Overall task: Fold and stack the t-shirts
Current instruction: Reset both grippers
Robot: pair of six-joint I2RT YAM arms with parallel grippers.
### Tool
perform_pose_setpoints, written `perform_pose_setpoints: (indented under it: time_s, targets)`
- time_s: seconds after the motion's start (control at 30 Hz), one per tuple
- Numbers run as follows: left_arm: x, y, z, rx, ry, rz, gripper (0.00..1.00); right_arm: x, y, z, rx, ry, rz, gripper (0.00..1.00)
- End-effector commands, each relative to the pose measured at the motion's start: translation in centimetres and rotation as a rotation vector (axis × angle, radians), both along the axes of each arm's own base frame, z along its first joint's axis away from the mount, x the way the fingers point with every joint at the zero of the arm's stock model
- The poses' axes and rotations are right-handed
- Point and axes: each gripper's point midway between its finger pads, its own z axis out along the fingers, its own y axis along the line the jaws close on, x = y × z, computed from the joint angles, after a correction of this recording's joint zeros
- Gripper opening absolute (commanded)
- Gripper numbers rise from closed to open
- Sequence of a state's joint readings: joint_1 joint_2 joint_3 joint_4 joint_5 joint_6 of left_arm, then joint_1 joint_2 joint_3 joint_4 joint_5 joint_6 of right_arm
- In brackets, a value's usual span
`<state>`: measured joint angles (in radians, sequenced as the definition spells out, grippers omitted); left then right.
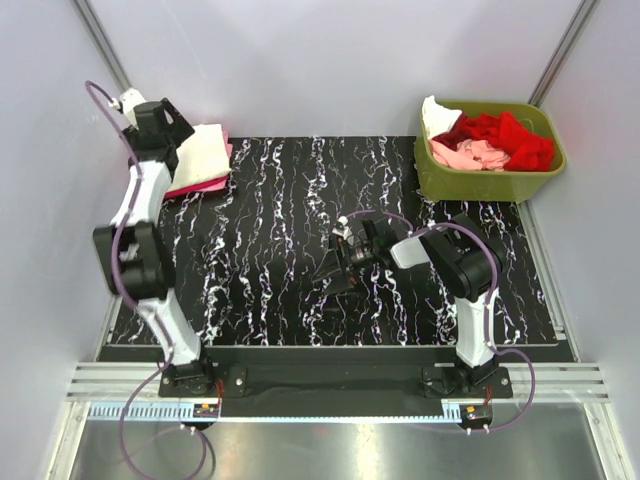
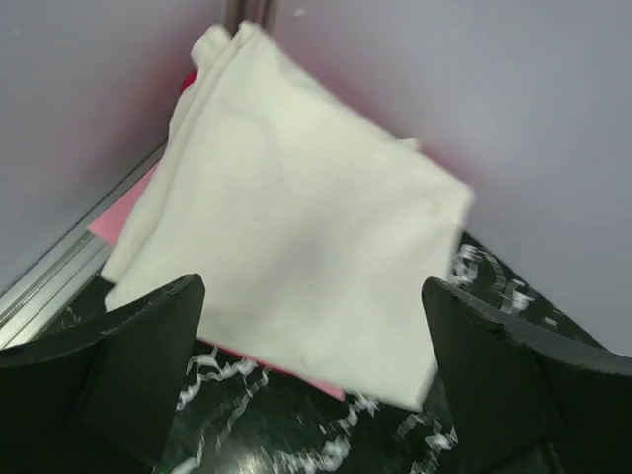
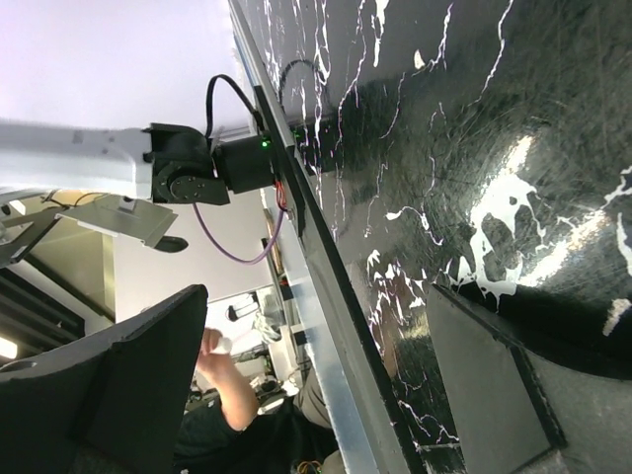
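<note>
Black fingers (image 2: 148, 365) of left gripper (image 2: 311, 316): spread wide, nothing clamped between them.
- Just ahead of the jaws, centred across the gap: cream-white t-shirt (image 2: 296, 227), folded, lying flat.
- Under it: pink t-shirt (image 2: 123, 212), its edge showing towards the left finger and along the hem nearest the jaws.
- Beyond the far end of the stack, by the wall: sliver of red cloth (image 2: 188, 81), item not identifiable.
- Below the jaws: black white-veined table (image 2: 296, 439).

Right wrist view.
- Right gripper (image 3: 316, 326): fingers well apart, holding nothing, low over bare table.
- Beyond the jaws: table's near edge and black arm base joint (image 3: 207, 168) with purple cable (image 3: 237, 247).

Top external view.
- Left jaws stand over the folded stack.
- Right jaws stand mid-table, well apart from the stack.
- Well apart from both jaws, behind the right arm: olive-green bin (image 1: 480, 185), holding crumpled red t-shirt (image 1: 510, 135), pale pink t-shirt (image 1: 475, 155) and white t-shirt (image 1: 435, 115).
</note>
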<state>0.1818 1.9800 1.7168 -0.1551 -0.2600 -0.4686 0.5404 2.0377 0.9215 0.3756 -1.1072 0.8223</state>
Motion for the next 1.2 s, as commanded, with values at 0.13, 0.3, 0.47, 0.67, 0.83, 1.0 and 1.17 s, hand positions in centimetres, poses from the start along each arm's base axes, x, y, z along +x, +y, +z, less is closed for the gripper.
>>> perform_pose_setpoints:
  time_s: [0.13, 0.3, 0.47, 0.67, 0.83, 1.0, 1.17]
  targets:
    - [-10.9, -3.9, 12.7, 0.041, -0.199, 0.000, 0.99, -0.3, -0.1, -1.3, -0.109, 0.002, -0.034, 1.00]
    - [-18.6, -8.2, 11.0, -0.045, -0.140, -0.130, 0.99, -0.8, 0.1, -0.9, -0.155, -0.045, -0.028, 1.00]
    - [-24.7, -16.5, 6.2, -0.259, 0.048, -0.500, 0.99, -0.7, 0.0, -0.7, -0.233, -0.125, -0.060, 1.00]
    - [-32.1, -20.2, -0.3, -0.305, 0.247, -0.716, 0.99, -0.5, -0.4, -0.5, -0.291, -0.169, -0.107, 1.00]
    - [-35.6, -21.9, -0.6, -0.275, 0.260, -0.888, 0.99, -0.5, -0.8, -0.3, -0.319, -0.198, -0.137, 1.00]
    - [-37.6, -23.0, -0.7, -0.272, 0.165, -0.954, 0.99, -0.6, -1.0, -0.3, -0.342, -0.209, -0.151, 1.00]
    - [-37.6, -22.7, 0.0, -0.256, 0.127, -0.922, 0.99, -0.6, -1.2, -0.1, -0.342, -0.222, -0.154, 1.00]
